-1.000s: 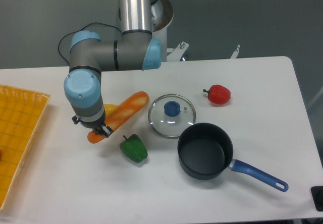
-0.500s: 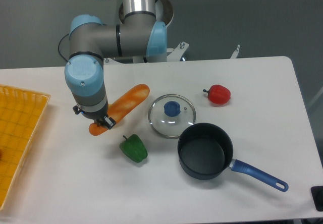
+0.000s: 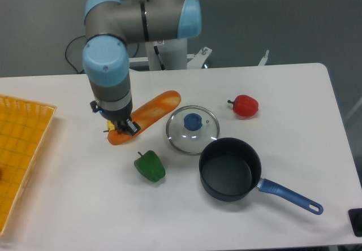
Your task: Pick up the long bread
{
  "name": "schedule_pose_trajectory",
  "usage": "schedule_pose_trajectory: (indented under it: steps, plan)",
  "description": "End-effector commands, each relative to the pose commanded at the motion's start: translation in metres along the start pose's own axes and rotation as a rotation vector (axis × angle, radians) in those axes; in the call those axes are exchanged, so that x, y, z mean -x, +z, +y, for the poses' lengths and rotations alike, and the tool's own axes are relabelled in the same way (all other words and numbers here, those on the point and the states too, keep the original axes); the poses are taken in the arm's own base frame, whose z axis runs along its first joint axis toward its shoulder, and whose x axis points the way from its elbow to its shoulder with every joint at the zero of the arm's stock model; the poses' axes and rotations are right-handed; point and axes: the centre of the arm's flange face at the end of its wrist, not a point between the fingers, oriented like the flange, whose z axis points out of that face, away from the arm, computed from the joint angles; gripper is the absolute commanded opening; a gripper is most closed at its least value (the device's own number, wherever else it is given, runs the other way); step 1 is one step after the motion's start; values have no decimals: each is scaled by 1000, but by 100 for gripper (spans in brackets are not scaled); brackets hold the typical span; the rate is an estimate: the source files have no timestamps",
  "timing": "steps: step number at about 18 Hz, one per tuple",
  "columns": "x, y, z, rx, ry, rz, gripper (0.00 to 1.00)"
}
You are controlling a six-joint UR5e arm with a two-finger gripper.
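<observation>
Left of the table's middle: the long bread [image 3: 146, 116] is lying on a diagonal, its upper end pointing up and right toward the glass lid [image 3: 192, 129], its lower end pointing down and left.
Long axis: running lower left to upper right, with the gripper [image 3: 121, 127] sitting over the lower-left end rather than the middle.
Gripper state: the fingers are reading as clamped on the loaf's lower-left end; the wrist is covering most of the contact, so how deep the hold goes is not showing.
Height: the loaf is hanging well above the white table [image 3: 283, 92].
What the next move is turning on: the hold being so far off centre, the long free end is likely to sag or swing as the arm is rising, and it is pointing at the lid just beside it.
Neighbours: the green pepper [image 3: 150, 166] is sitting below the loaf, near but apart; a dark saucepan [image 3: 229, 169] is sitting further right.
</observation>
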Motion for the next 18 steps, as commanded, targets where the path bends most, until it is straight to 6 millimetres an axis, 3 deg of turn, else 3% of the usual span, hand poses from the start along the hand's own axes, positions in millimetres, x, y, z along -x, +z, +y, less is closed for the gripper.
schedule_pose_trajectory:
  steps: [6,9,18]
  plan:
    - [11,-12,6,-11,28,-13,0]
    - [8,-1,9,5,48,6,0]
    - [14,3,16,8,37,15,0]
